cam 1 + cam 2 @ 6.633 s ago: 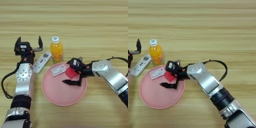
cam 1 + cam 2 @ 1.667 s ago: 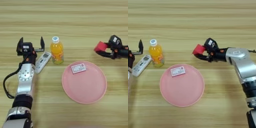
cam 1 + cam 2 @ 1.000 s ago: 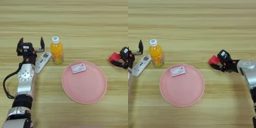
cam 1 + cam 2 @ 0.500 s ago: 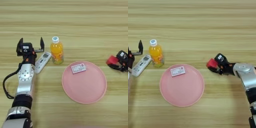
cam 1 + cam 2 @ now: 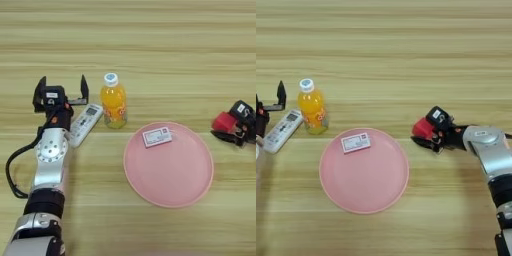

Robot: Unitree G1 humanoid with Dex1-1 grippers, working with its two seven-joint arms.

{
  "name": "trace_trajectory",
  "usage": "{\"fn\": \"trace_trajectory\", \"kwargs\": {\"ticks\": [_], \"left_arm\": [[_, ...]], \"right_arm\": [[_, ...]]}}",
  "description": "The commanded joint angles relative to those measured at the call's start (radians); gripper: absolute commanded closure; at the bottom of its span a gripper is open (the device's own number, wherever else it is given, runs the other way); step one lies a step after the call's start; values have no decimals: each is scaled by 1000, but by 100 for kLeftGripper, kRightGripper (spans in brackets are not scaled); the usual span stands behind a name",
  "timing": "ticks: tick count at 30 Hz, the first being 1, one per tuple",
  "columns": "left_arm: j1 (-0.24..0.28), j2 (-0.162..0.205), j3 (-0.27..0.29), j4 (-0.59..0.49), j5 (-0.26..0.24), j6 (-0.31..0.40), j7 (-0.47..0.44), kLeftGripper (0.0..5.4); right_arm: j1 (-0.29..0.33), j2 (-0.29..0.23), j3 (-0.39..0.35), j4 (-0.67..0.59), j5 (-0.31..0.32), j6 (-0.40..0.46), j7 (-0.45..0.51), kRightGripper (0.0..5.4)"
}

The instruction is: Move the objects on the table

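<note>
at 3 o'clock from the pink plate (image 5: 364, 172), the right gripper (image 5: 425, 134) is letting go of the red cube (image 5: 422, 128) on the table (image 5: 396, 55). the white card (image 5: 355, 142) lies on the plate at 11 o'clock. the left gripper (image 5: 60, 90) rests at 9 o'clock, fingers wide apart and holding nothing.

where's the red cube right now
The red cube sits between the right gripper's fingers, low over the table, just right of the pink plate.

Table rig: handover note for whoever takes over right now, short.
Right gripper: opening to release the red cube, low at the table, right of and clear of the pink plate.
Left gripper: open, idle at far left beside a white remote.
White card lies on the plate's upper left.
Orange bottle upright, left of the plate.
Done: cube is off the plate.
Left: finish releasing the cube. No goal is given for the card or bottle.
</note>
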Motion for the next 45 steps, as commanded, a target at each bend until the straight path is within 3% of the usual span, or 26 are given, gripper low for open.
{"fn": "trace_trajectory", "kwargs": {"ticks": [1, 10, 21, 31, 35, 45], "left_arm": [[-19, 2, 4, 10, -2, -11, 1, 0], [-16, 0, 1, 4, -1, -11, 3, 0], [-18, -1, 1, 7, 0, -15, 5, 0], [-17, -7, 1, 8, -1, -20, 8, 0], [-15, -9, 0, 5, -1, -21, 8, 0], [-11, -12, 1, 10, 1, -22, 9, 0]], "right_arm": [[-22, 9, -28, -61, 12, -50, -25, 112], [-12, 0, -60, -241, 67, -39, -10, 3], [14, -23, -21, -440, 140, -60, 126, 3], [-58, -2, 100, -411, 103, -96, 239, 3], [-91, 29, 166, -382, 71, -102, 259, 3], [-106, 57, 270, -337, 17, -141, 323, 3]]}}
